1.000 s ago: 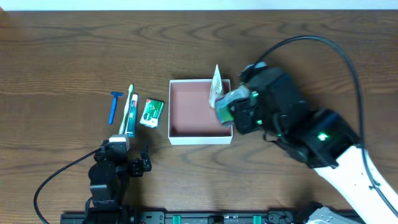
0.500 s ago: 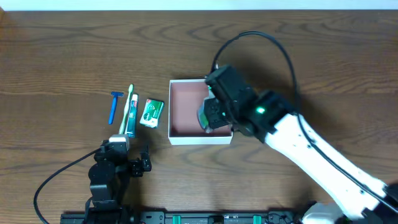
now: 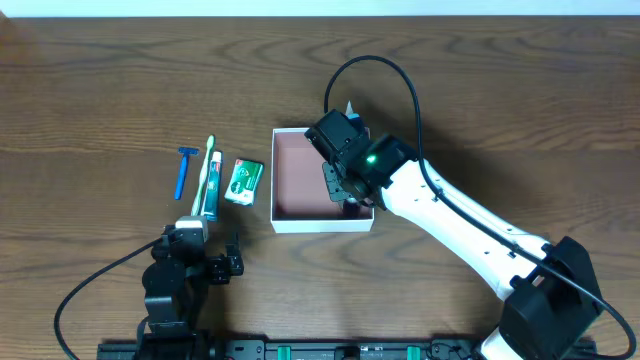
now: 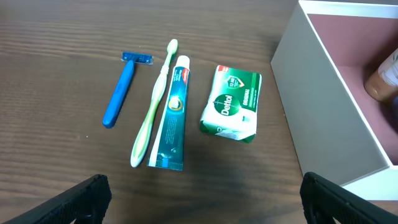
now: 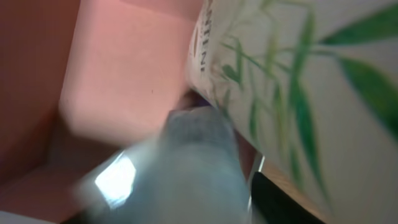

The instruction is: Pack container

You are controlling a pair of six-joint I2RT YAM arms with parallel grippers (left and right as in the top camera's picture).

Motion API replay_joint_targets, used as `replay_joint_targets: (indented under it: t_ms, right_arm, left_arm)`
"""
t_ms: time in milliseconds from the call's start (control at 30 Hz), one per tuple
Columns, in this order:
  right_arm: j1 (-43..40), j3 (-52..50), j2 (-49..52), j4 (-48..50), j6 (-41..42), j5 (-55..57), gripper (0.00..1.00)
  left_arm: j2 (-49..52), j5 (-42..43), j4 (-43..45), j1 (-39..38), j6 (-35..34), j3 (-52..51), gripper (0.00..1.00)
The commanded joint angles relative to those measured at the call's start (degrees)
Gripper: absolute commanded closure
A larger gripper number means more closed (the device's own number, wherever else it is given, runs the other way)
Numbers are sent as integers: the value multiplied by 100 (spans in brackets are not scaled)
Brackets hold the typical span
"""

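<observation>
At the near edge of the wooden table (image 3: 100, 100), the left gripper (image 4: 202, 190) rests low with its two dark fingers (image 4: 87, 196) spread wide apart and nothing between them. Just beyond it four toiletries lie in a row, close together but apart from the box. From left to right they are a blue razor (image 4: 118, 93), a green toothbrush (image 4: 152, 106), a teal toothpaste tube (image 4: 171, 118) touching the brush along its side, and a green Dettol soap packet (image 4: 231, 102). To the right of the soap, near the middle of the table, sits the container (image 3: 290, 222), a shallow square box with thin white walls and a dull pinkish-brown floor. Its left half is bare. The white right arm (image 3: 460, 225) reaches in from the near right corner of the table, and the right gripper (image 3: 345, 185) points down into the right half of the box. It is at a clear bottle, beside a white tube printed with green leaves (image 5: 311, 93). In the blurred right wrist view the tube stands beside the pale, clear bottle above the pink floor. From overhead the tube's pale tip (image 3: 350, 106) pokes out past the gripper at the box's far wall. A brownish rounded shape (image 4: 380, 81) shows inside the box at the edge of the left wrist view, cut off too much to identify. A black cable (image 3: 380, 75) loops over the far side of the table behind the right arm.
</observation>
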Motion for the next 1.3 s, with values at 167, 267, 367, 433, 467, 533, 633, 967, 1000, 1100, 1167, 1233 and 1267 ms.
replay_joint_targets:
  t_ms: [167, 267, 367, 433, 467, 533, 633, 967, 1000, 1100, 1167, 1233, 1267]
  right_arm:
    - [59, 31, -107, -39, 160, -22, 27]
    - [50, 31, -446, -44, 153, -20, 25]
    - [46, 31, -992, -107, 94, 192, 20]
    - [11, 31, -1467, -216, 94, 520, 15]
    - [-28, 31, -1687, -271, 94, 662, 13]
    - [-157, 31, -2162, -363, 94, 962, 7]
    - [-527, 31, -2887, -481, 94, 1471, 1]
    - [-2583, 31, -4389, -573, 98, 1845, 1]
    - [-2684, 31, -4417, -573, 98, 1845, 1]
    - [-2863, 31, -4428, -573, 96, 1845, 1]
    - [-2868, 31, -4415, -577, 96, 1847, 1]
    - [-2868, 31, -4382, -575, 96, 1847, 1]
    - [-2868, 31, -4371, -573, 98, 1843, 1]
  left_arm:
    - [-37, 74, -26, -20, -50, -109, 2]
    - [-37, 74, -26, -20, -50, -109, 2]
    - [-37, 74, -26, -20, -50, -109, 2]
    - [-37, 74, -26, -20, -50, -109, 2]
    - [-37, 74, -26, -20, -50, -109, 2]
    - [-37, 74, -26, -20, -50, -109, 2]
    - [-37, 74, -26, -20, -50, -109, 2]
    - [-37, 74, -26, -20, -50, -109, 2]
    - [-37, 74, -26, -20, -50, -109, 2]
    - [-37, 74, -26, -20, -50, -109, 2]
    - [-37, 74, -26, -20, -48, -109, 2]
    - [-37, 74, -26, -20, -48, -109, 2]
    - [-37, 26, 66, -20, -44, -109, 2]
